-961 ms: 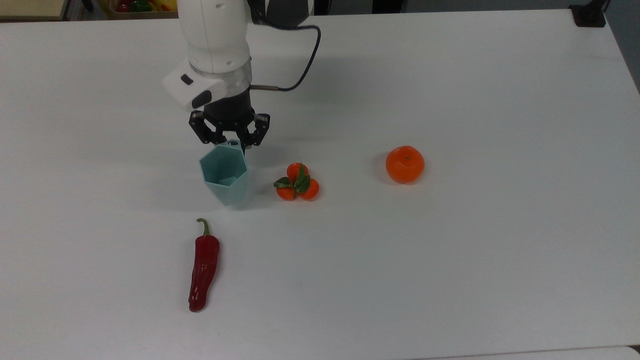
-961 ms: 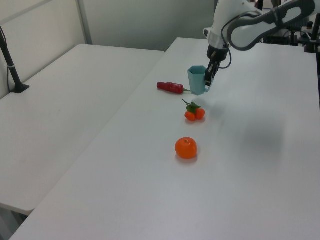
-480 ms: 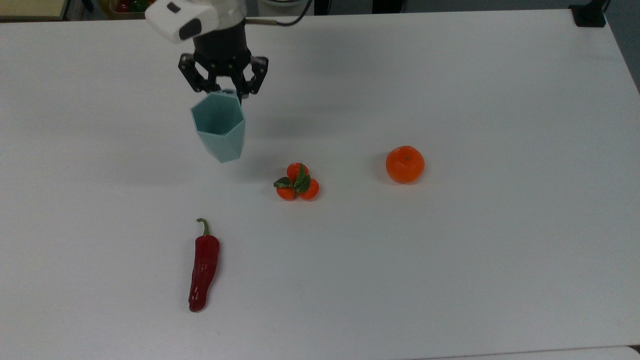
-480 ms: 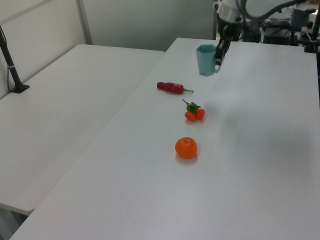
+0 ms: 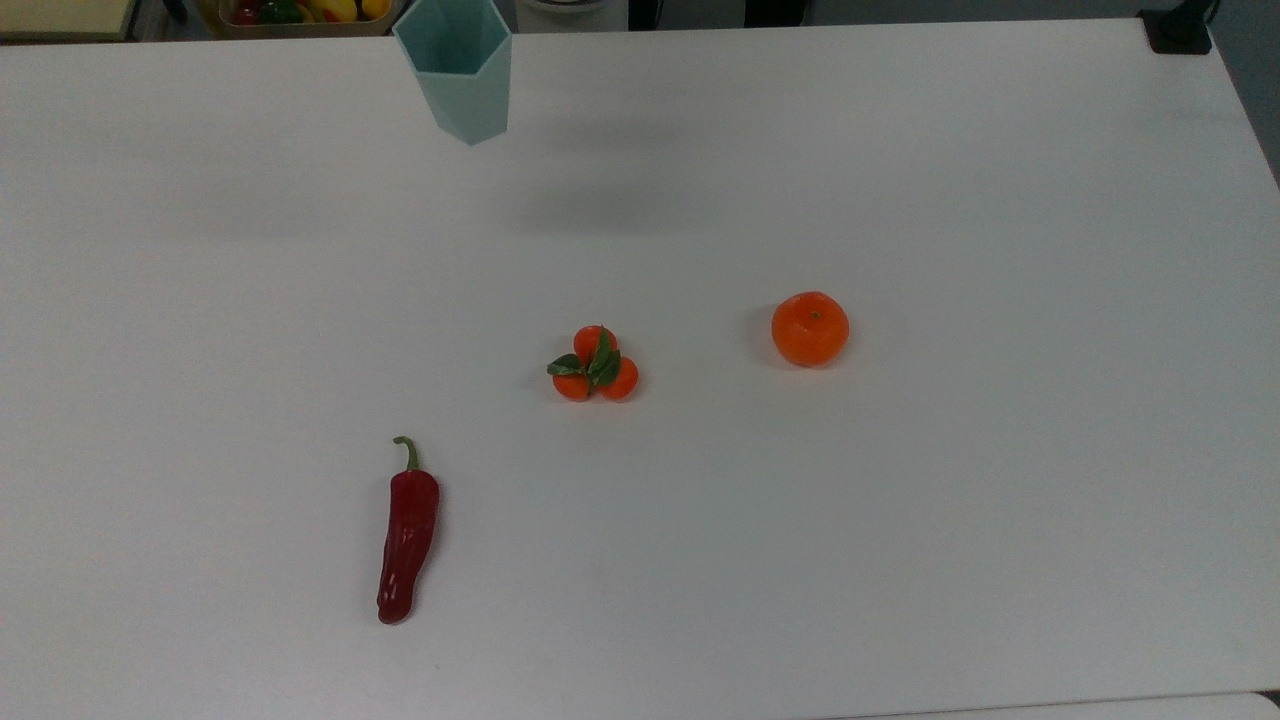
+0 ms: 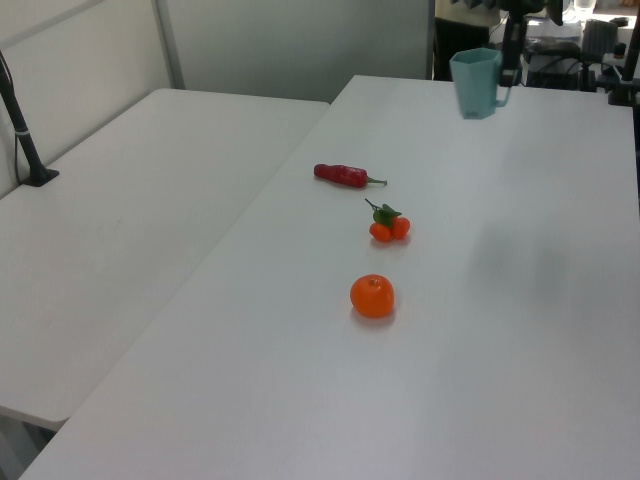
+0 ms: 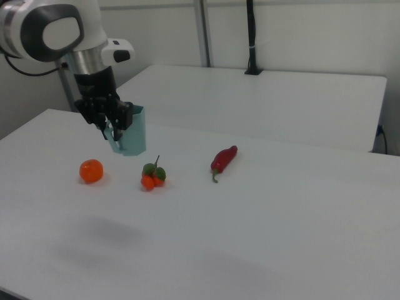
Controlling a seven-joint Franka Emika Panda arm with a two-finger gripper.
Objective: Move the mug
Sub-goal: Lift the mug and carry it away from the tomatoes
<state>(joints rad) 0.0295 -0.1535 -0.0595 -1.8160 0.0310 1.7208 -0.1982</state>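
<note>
Your end effector (image 7: pixel 115 128) is clamped on the handle side of the mug (image 7: pixel 130 131), which hangs upright beside it, rim up, clear above the surface (image 5: pixel 900 500) near its far edge in the top view.

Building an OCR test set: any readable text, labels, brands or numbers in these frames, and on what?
None readable.
The mug: plain teal, no print.
The gripper and the arm above it: no legible marking.
The red chili pepper, the small orange cluster, the orange and the white table: no labels or stickers.
</note>
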